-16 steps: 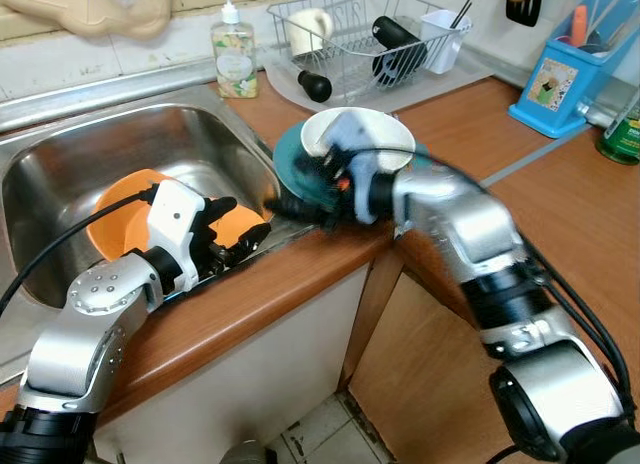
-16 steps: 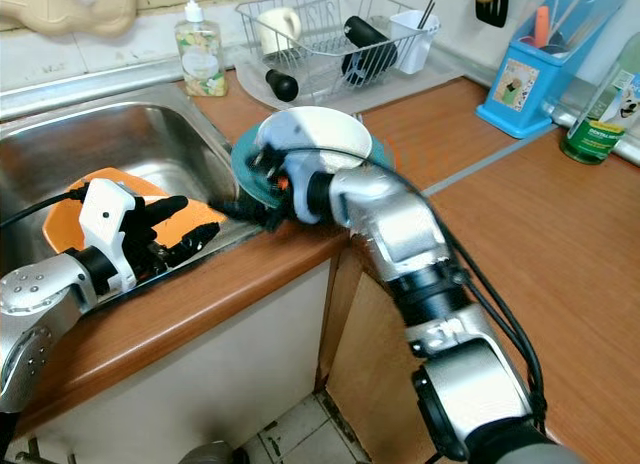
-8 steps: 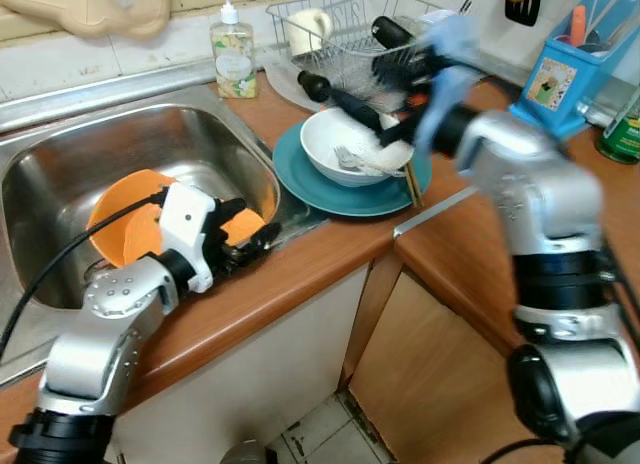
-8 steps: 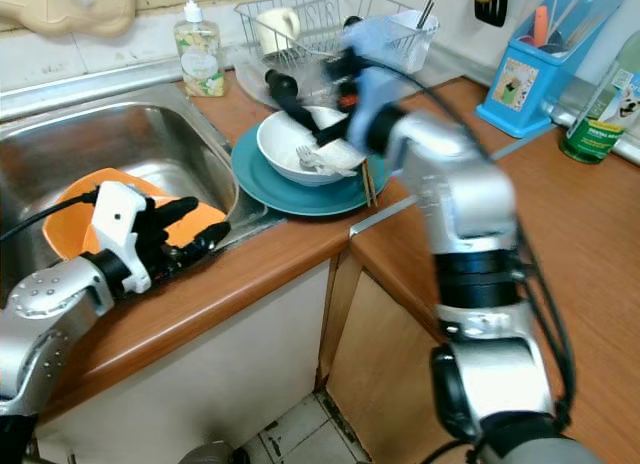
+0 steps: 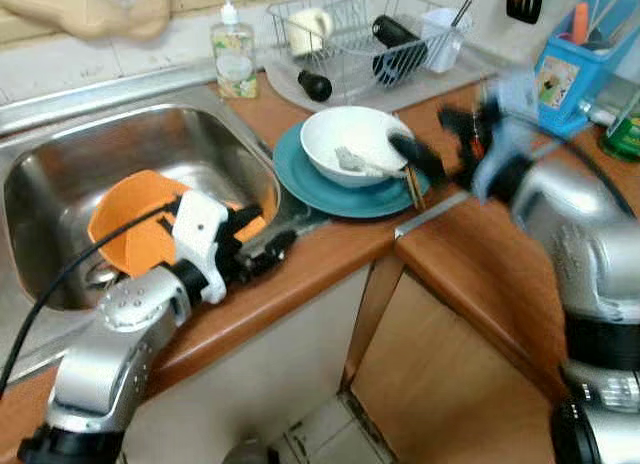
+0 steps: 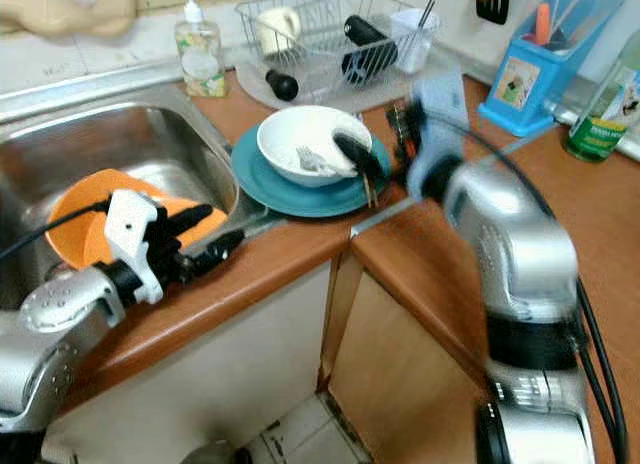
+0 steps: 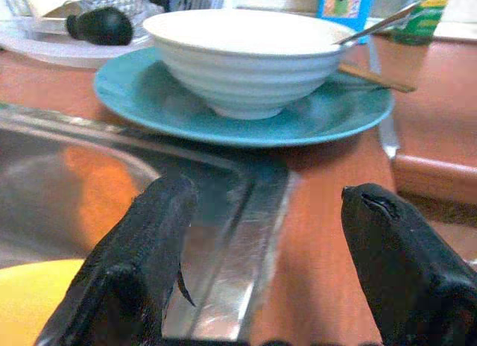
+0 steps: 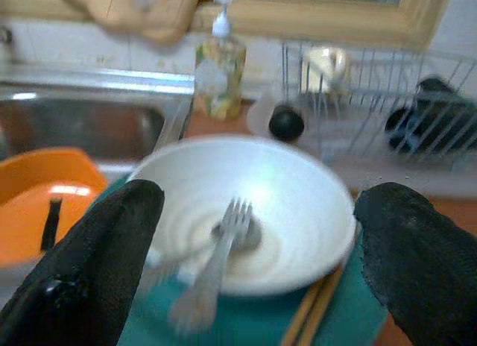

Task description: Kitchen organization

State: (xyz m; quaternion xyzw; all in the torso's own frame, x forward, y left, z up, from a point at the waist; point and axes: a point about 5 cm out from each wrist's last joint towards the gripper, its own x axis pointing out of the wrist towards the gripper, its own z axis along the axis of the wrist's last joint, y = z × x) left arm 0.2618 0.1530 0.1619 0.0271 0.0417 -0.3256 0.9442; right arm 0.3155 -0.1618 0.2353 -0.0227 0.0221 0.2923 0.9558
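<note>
— Where is your white bowl (image 5: 355, 145)?

— It sits on the teal plate (image 5: 300, 169) on the brown desk (image 5: 300, 274), just beside the sink (image 5: 60, 174). A fork (image 8: 212, 275) lies in the bowl, and chopsticks (image 5: 412, 187) rest on the plate's edge.

— What are your end effectors doing?

— Your right end effector (image 8: 253, 241) is in the air near the bowl, with its fingers spread wide and nothing in them. Your left end effector (image 7: 261, 264) is low at the sink's edge, spread apart too, holding nothing. An orange bowl (image 5: 130, 224) lies in the sink behind it.
</note>
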